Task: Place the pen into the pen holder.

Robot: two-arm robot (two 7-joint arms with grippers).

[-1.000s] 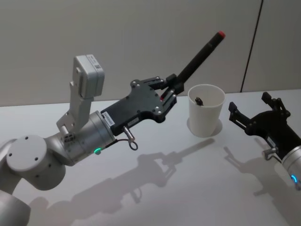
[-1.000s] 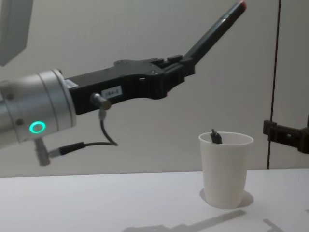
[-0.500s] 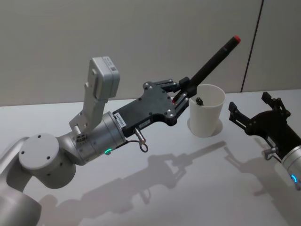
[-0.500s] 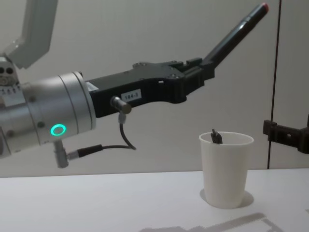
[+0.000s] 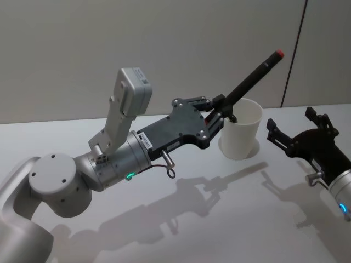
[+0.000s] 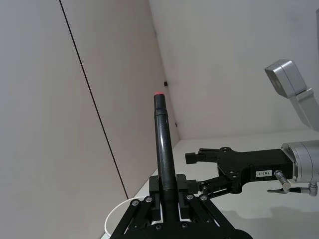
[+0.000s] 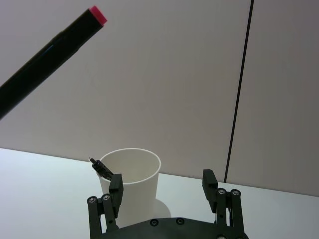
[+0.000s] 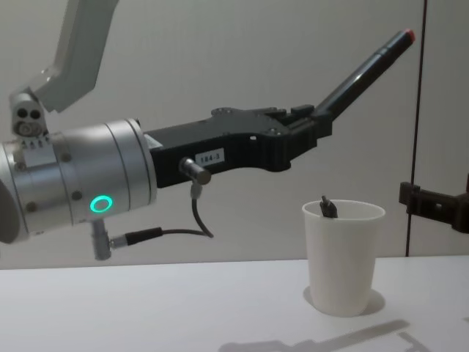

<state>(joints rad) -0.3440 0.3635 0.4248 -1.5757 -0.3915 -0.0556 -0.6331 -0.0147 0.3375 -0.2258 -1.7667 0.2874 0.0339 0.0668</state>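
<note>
A black pen (image 5: 253, 74) with a red tip slants upward, and my left gripper (image 5: 219, 109) is shut on its lower end. The wrist views show the same pen (image 6: 163, 139) (image 7: 50, 50). The pen holder (image 5: 241, 134) is a white paper cup standing upright on the table. In the chest view the left gripper (image 8: 311, 125) hangs above and just left of the pen holder (image 8: 342, 257), and the pen (image 8: 364, 71) rises over it. My right gripper (image 5: 290, 121) rests open to the right of the cup, holding nothing.
A small dark end of another object (image 8: 327, 207) pokes over the cup's rim at its left side. The white table (image 5: 219, 219) stretches in front of the cup. A grey wall with a vertical dark seam (image 8: 418, 110) stands close behind.
My left arm has carried the pen to the right, closer to the cup, with the same tilt. The right arm and the cup have not moved.
</note>
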